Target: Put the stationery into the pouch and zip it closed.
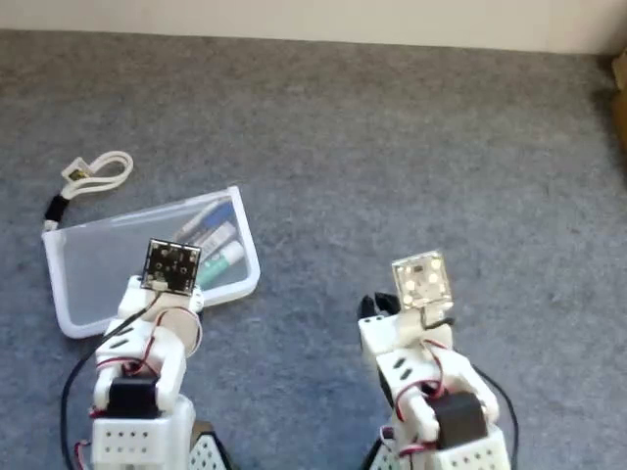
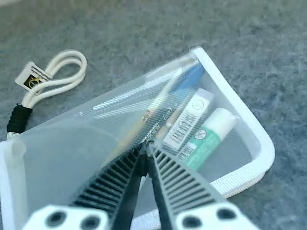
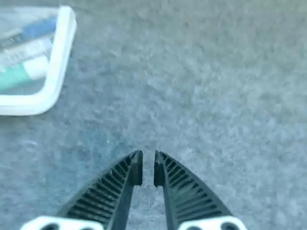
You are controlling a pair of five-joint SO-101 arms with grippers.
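Observation:
A clear pouch with a white rim [image 1: 69, 313] lies on the grey carpet at the left. Inside its right end are a blue pen [image 2: 189, 76], a white stick with print [image 2: 189, 117] and a green-and-white tube [image 2: 211, 136]. A white cord loop [image 2: 62, 72] on a black zipper pull [image 2: 18, 117] lies at the pouch's far left corner. My left gripper [image 2: 145, 146] is shut, its tips together over the middle of the pouch, just beside the stationery. My right gripper [image 3: 147, 167] hovers over bare carpet to the right of the pouch [image 3: 60, 57], fingers nearly together with nothing between them.
The left arm [image 1: 157, 333] stands over the pouch's near edge. Further right, the right arm [image 1: 421, 352] is about a hand's width from the pouch. Grey carpet stretches to the back and right, ending at a pale wall edge [image 1: 392, 24].

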